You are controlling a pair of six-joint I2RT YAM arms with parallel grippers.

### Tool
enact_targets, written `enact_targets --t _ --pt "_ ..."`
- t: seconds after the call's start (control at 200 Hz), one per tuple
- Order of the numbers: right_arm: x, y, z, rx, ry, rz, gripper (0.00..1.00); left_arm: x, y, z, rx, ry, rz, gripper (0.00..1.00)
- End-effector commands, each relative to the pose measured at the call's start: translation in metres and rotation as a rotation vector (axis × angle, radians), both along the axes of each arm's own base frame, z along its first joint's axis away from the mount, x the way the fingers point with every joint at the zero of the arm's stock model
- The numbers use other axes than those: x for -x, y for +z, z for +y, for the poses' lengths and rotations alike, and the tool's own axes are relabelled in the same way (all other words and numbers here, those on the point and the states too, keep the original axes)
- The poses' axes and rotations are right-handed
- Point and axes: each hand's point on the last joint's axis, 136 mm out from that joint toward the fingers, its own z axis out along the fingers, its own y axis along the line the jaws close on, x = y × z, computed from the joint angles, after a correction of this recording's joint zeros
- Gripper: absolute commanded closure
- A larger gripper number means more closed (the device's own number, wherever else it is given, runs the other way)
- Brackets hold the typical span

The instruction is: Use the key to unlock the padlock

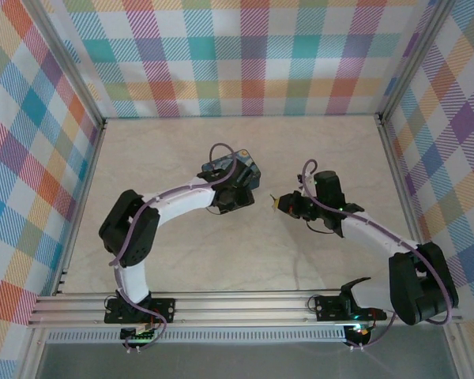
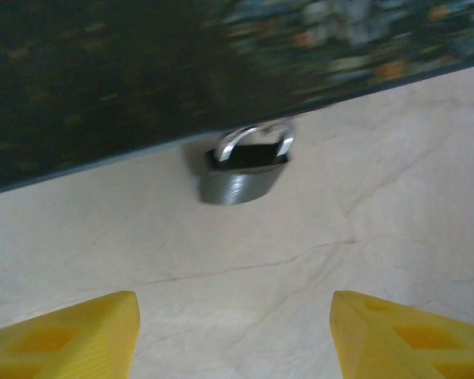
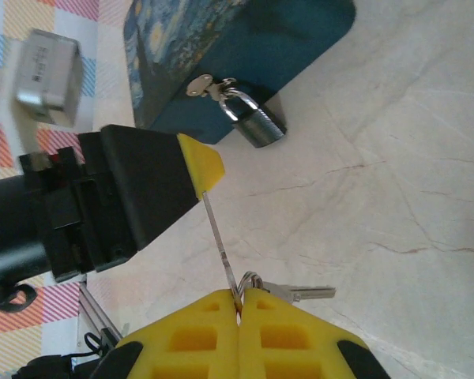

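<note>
- The padlock [image 2: 241,178] is seen hanging by its shackle from the hasp on the front of the painted tin box [image 3: 221,47]. Its grey body lies on the bench [image 3: 395,158], just clear of the box wall.
- The left pincer [image 2: 233,339] is held with its yellow fingers wide apart and nothing between them. In the left wrist view the padlock is centred straight ahead of the gap.
- The right pincer [image 3: 238,316] is pressed together on the key [image 3: 221,245]. The thin blade is seen edge-on, sticking out forward from the fingertips, and the ring with a spare key [image 3: 300,294] hangs beside the grip.
- The relation that matters: the padlock lies ahead of the key's tip and a little to its right in the right wrist view. The blade's long axis is aimed left of the lock, toward one yellow finger of the left pincer, which sits close to the tip.
- The padlock's long axis runs from the hasp outward across the bench, so its bottom end is judged to face away from the box. The keyhole itself cannot be made out.
- The left arm is the nearer to the padlock. It is judged that the body must be steadied there, and the blade swung rightward onto the lock's axis, before insertion.
</note>
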Motion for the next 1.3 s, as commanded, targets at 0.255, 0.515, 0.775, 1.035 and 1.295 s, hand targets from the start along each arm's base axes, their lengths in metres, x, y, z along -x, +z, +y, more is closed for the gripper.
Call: enact_targets --t 0.255,0.515,0.775,1.035,1.295 --pt "0.001 -0.003 -0.001 0.006 0.015 0.008 1.00 -0.028 -0.026 0.002 -0.147 0.093 -0.066 0.35" --pt "0.002 -0.006 0.000 -0.006 0.015 0.020 1.00 -0.042 -0.042 -0.005 -0.152 0.099 -0.103 0.38" --pt "0.004 -0.010 0.000 -0.012 0.016 0.043 1.00 -0.056 -0.049 -0.009 -0.183 0.076 -0.153 0.48" --pt "0.001 -0.009 0.007 -0.042 0.034 0.067 1.00 -0.064 -0.045 -0.012 -0.200 0.047 -0.187 0.61" --pt "0.011 0.003 0.014 -0.034 0.164 0.020 1.00 -0.057 -0.019 -0.015 -0.139 -0.028 -0.155 0.73"
